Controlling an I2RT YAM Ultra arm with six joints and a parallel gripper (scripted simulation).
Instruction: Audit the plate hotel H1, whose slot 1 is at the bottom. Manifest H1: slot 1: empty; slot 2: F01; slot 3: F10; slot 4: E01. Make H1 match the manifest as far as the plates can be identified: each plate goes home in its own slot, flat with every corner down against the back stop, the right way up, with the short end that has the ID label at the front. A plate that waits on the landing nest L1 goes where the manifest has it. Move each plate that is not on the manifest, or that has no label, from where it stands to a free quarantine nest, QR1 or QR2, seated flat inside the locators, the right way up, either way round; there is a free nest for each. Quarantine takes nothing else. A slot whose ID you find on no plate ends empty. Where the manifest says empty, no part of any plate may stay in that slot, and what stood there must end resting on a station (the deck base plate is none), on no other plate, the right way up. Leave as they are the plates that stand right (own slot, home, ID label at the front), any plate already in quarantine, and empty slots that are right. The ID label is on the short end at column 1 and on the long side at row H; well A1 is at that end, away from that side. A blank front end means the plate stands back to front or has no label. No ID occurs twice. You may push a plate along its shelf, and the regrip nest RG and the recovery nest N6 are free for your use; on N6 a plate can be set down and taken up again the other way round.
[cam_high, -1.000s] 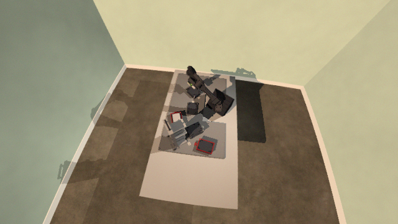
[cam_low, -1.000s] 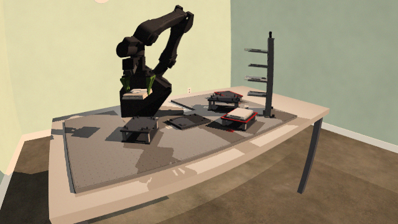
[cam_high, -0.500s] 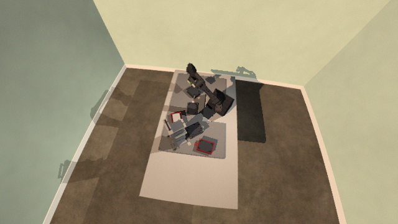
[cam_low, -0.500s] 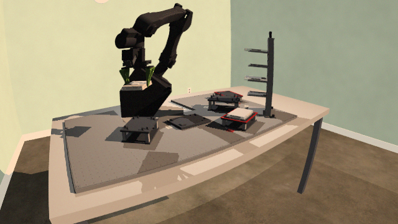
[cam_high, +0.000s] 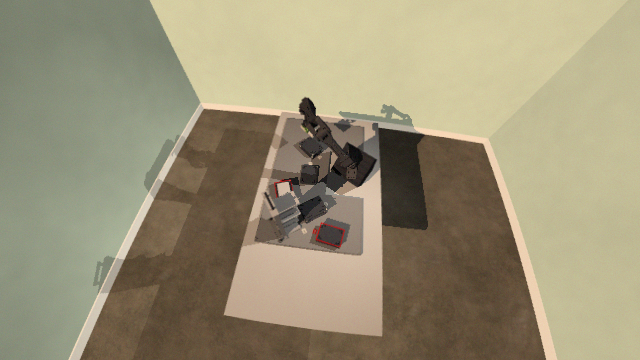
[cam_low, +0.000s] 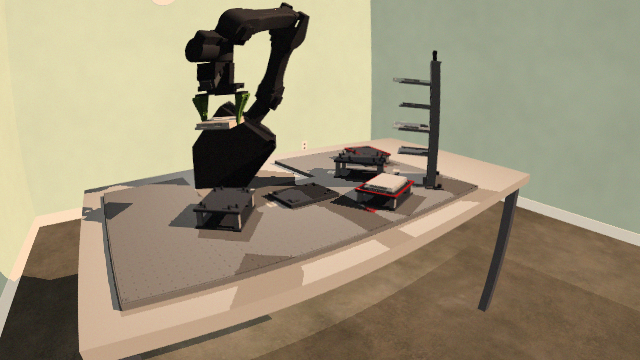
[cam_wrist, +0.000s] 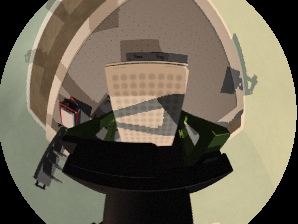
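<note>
One pale, flat well plate (cam_low: 216, 123) hangs pinched between the green fingers of the black gripper (cam_low: 220, 110), high above the dark raised nest (cam_low: 223, 207), probably carried level so it can be set down flat. From the top, the gripper is too small to read. In the wrist view, the plate's (cam_wrist: 148, 103) label ends are hidden.

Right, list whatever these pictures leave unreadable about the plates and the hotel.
- Held plate in the gripper: any ID label, too small in the exterior view; the wrist view shows only its well grid.
- Plate hotel: shelf contents, seen edge-on in the exterior view and overlapped from the top.
- White plate on the red-rimmed nest: label side not visible.
</note>
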